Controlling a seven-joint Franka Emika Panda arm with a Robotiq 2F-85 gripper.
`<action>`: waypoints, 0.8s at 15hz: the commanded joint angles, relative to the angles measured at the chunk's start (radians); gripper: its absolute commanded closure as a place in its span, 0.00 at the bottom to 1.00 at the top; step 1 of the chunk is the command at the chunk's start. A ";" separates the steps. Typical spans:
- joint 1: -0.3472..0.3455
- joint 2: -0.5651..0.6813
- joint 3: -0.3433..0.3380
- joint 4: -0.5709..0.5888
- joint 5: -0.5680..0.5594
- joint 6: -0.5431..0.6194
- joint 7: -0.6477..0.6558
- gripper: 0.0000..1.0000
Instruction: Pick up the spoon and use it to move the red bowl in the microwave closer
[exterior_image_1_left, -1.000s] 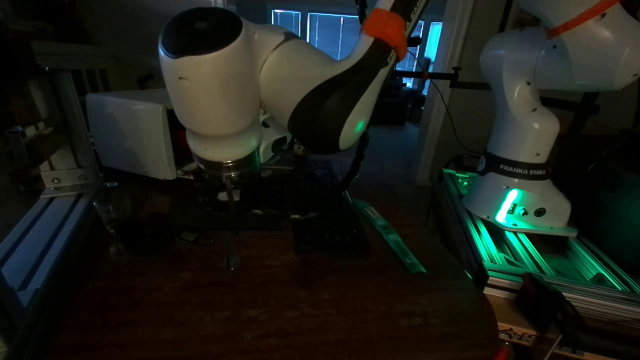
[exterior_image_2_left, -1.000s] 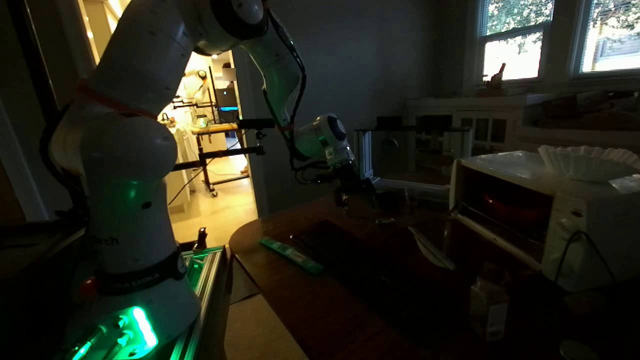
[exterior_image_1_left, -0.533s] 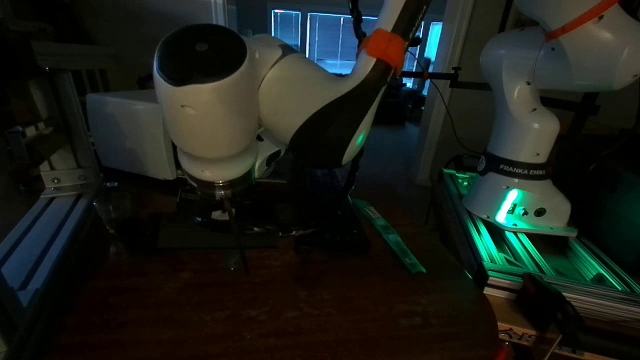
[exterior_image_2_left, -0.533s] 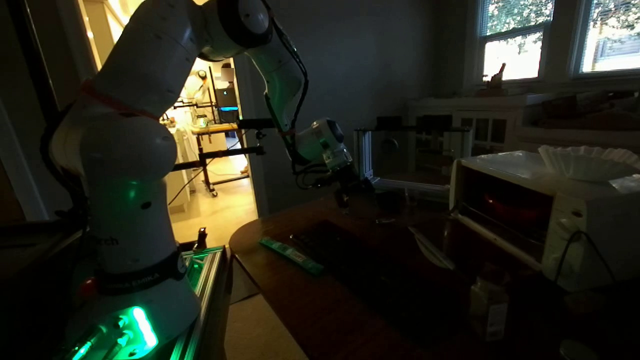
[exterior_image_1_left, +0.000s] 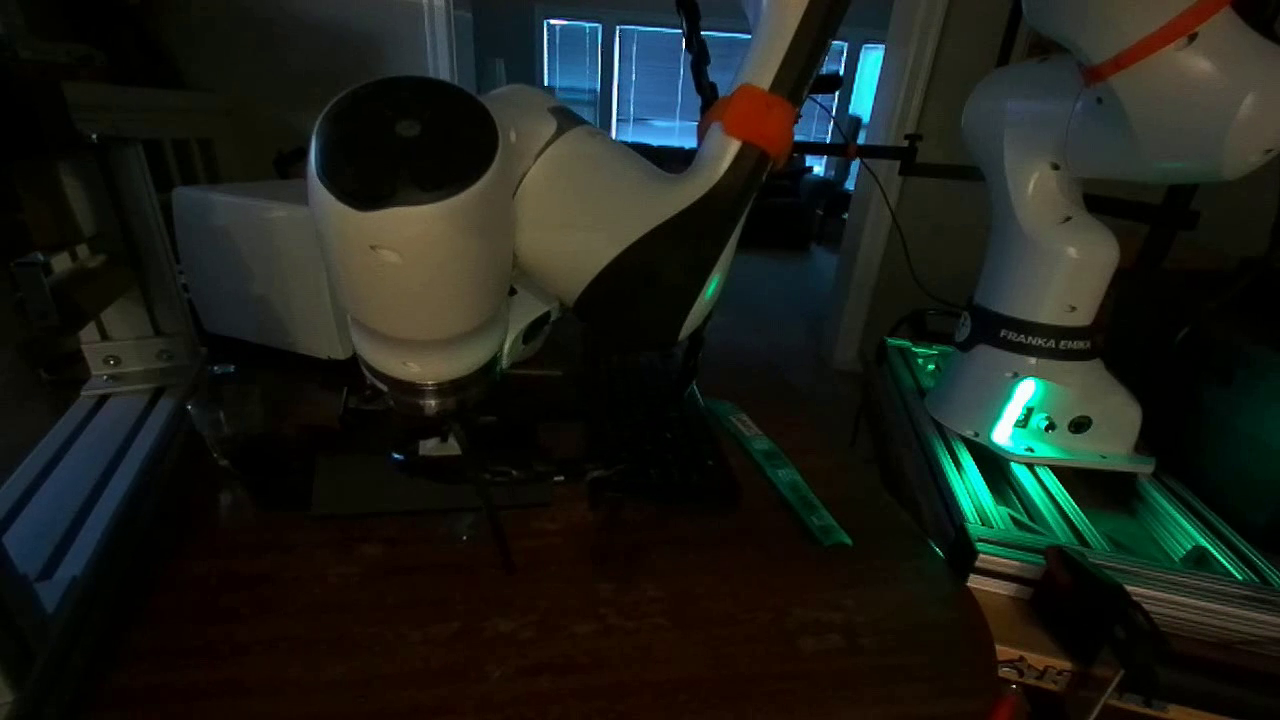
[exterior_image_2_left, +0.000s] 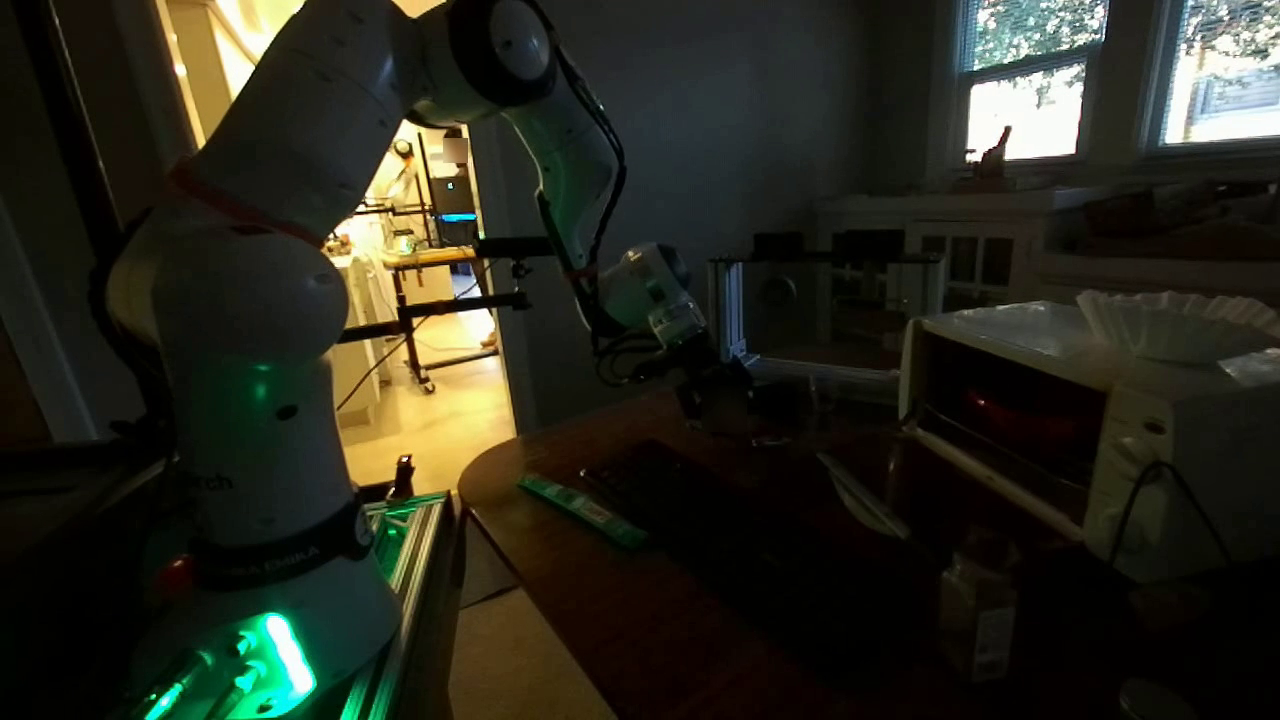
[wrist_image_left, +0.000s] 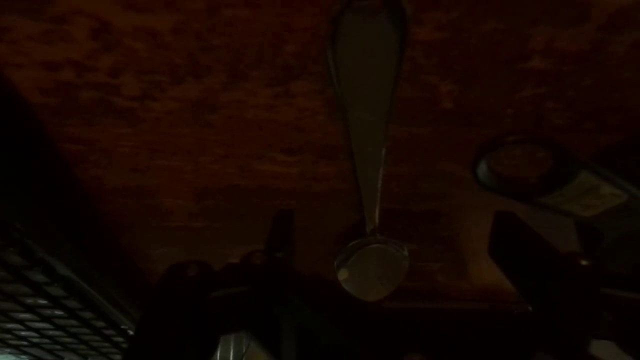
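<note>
Spoon (wrist_image_left: 369, 150) loose, jaws spread

Wrist view: it lies on the worktop (wrist_image_left: 200, 125), handle (wrist_image_left: 367, 55) towards 12 o'clock; jaws wide apart at its 9 and 3 o'clock, gripping nothing. Judged metal: stiff, light, slippery; recommended hold, the handle's broad end. Red bowl (exterior_image_2_left: 1020, 415) dim inside microwave (exterior_image_2_left: 1200, 430), 3 o'clock in an exterior view. Legible: "FRANKA EMIKA", base band (exterior_image_1_left: 1045, 341). Container label (exterior_image_2_left: 993, 640) unreadable.

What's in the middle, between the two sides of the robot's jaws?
A spoon. In the wrist view its round end shows between the open jaws, but it's too dark to tell whether they're down level with it.
</note>
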 joint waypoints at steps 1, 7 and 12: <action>-0.030 0.040 0.044 0.047 -0.027 -0.032 0.020 0.00; -0.047 0.067 0.066 0.077 -0.022 -0.076 0.008 0.00; -0.060 0.077 0.081 0.095 -0.018 -0.104 -0.006 0.42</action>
